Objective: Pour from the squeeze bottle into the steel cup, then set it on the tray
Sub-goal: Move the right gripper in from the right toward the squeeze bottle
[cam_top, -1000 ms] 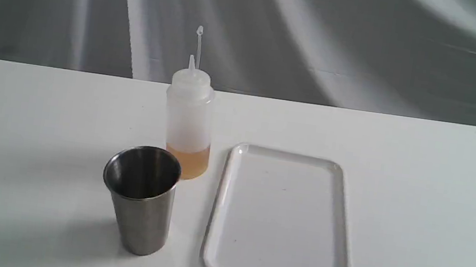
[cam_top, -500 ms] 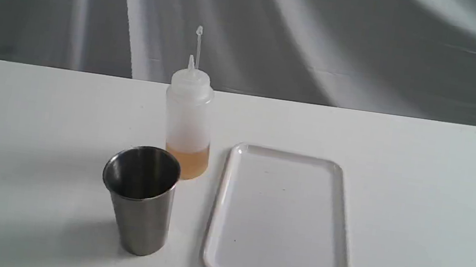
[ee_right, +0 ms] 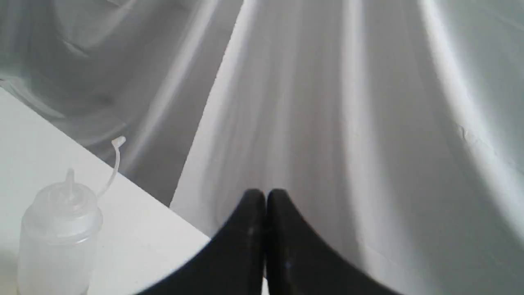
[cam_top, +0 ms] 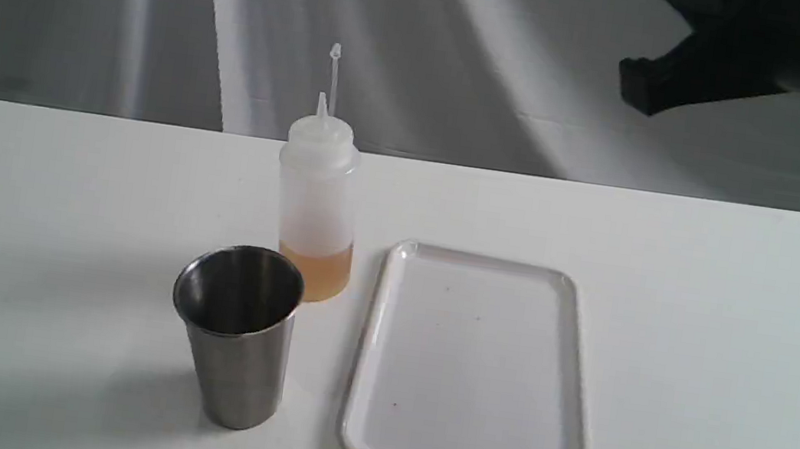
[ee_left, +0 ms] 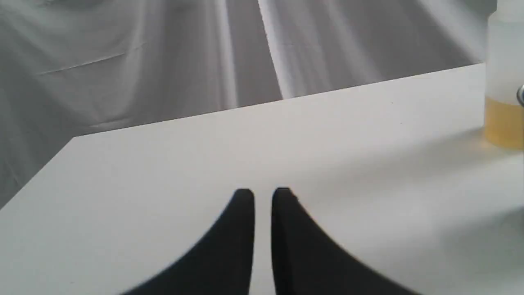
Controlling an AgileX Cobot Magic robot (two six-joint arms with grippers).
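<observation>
The squeeze bottle (cam_top: 316,198) stands upright mid-table with amber liquid at its bottom and its cap strap sticking up. Just in front of it and slightly left stands the steel cup (cam_top: 236,326), upright. To their right lies the white tray (cam_top: 581,403), bare. My right gripper (cam_top: 633,85) hangs high at the upper right, well above and behind the tray; its fingertips touch, holding nothing (ee_right: 265,196), and the bottle (ee_right: 61,229) shows below it. My left gripper (ee_left: 264,196) is shut bar a thin slit, low over bare table, with the bottle (ee_left: 503,82) far off to one side.
The white table (cam_top: 745,301) ends at a far edge against a grey draped cloth backdrop (cam_top: 469,48). The left gripper does not show in the exterior view.
The right arm has come into the exterior view at the top right, where nothing showed before. Bottle, cup and tray have not moved.
</observation>
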